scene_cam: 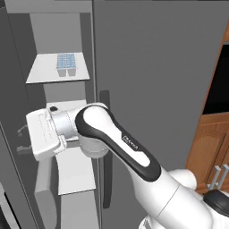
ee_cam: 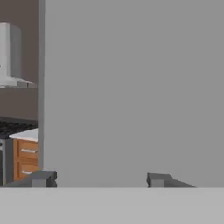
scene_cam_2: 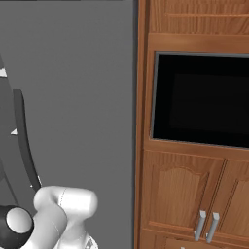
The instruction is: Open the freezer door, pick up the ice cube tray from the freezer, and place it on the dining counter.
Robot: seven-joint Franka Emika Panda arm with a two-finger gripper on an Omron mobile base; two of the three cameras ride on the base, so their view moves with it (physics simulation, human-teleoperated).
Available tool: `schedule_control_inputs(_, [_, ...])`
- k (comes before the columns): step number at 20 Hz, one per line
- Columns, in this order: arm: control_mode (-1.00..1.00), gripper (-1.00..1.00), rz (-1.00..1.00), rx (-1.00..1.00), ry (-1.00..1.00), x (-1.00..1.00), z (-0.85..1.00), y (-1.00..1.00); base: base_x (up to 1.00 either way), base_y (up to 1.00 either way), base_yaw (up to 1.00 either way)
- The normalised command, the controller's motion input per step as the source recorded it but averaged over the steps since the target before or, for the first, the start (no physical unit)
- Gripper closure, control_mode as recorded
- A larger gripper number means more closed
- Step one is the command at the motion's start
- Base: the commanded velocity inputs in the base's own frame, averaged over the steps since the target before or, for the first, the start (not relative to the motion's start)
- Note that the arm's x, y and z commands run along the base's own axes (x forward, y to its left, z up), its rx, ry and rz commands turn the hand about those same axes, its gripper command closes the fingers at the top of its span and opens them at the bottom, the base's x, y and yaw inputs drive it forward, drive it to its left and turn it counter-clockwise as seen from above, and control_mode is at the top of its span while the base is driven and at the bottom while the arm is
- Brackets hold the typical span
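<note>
The freezer (scene_cam: 58,33) stands open, with white shelves between grey walls. On its upper shelf lies the ice cube tray (scene_cam: 66,63), pale blue with two rows of cells. My arm reaches into the opening one shelf lower, well below the tray. The gripper (scene_cam: 20,141) points left at the swung-out freezer door (scene_cam: 10,112). In the hand view that door is a flat grey face (ee_cam: 131,87) close ahead, and the gripper (ee_cam: 101,179) has its fingertips (ee_cam: 43,178) wide apart with nothing seen between them. The dining counter is out of view.
The plain grey fridge door (scene_cam: 152,67) with its dark vertical handle (scene_cam: 105,147) is shut just right of my arm. Wooden cabinets and a black built-in oven (scene_cam_2: 199,102) stand further right. Past the door's edge are a range hood (ee_cam: 11,57) and wooden drawers (ee_cam: 26,157).
</note>
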Motion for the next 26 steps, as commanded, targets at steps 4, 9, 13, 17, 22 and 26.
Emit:
schedule_control_inputs(4, [-1.0,-1.0,0.0,-0.01,-0.01,-0.06,0.01,0.2,0.0,0.0,0.0])
schedule_control_inputs(9, [-1.0,-1.0,-0.03,0.0,0.0,-0.21,0.22,-0.67,0.0,0.0,0.0])
schedule_control_inputs(13, [-1.0,-1.0,-0.13,-0.01,0.0,-0.21,0.13,-1.0,0.0,0.0,0.0])
schedule_control_inputs(17, [-1.0,-1.0,-0.23,-0.02,0.02,-0.01,0.0,-1.0,0.0,0.0,0.0])
schedule_control_inputs(22, [-1.0,-1.0,-0.35,-0.02,0.05,0.0,0.0,-1.0,0.0,0.0,0.0])
schedule_control_inputs(26, [-1.0,-1.0,-0.45,-0.11,0.06,0.04,-0.01,-1.0,0.0,0.0,0.0])
